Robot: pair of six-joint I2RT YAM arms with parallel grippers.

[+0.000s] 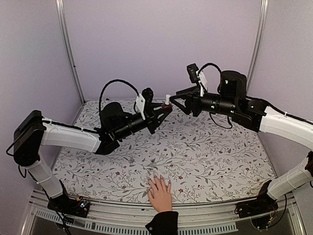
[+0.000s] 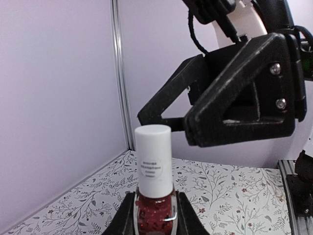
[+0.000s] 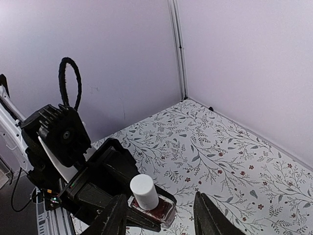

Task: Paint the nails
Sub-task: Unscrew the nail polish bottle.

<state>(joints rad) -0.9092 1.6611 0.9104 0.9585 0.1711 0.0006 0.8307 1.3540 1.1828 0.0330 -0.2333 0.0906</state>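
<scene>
Cap (image 2: pixel 153 161) stands upright just ahead of our right gripper (image 1: pixel 176 101), jaws wide and empty; our left gripper (image 1: pixel 163 110) clamps the bottle (image 2: pixel 155 213); nails (image 1: pixel 157 179) lie well apart, nearside.

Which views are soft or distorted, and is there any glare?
Top external: little distortion, the frame posts look straight; light is even and shadows faint; the nails are too small to resolve. Left wrist: the bottle is fairly sharp, its cap label unreadable; no glare. Right wrist: the right gripper is blurred at the bottom edge, the bottle fairly crisp.
</scene>
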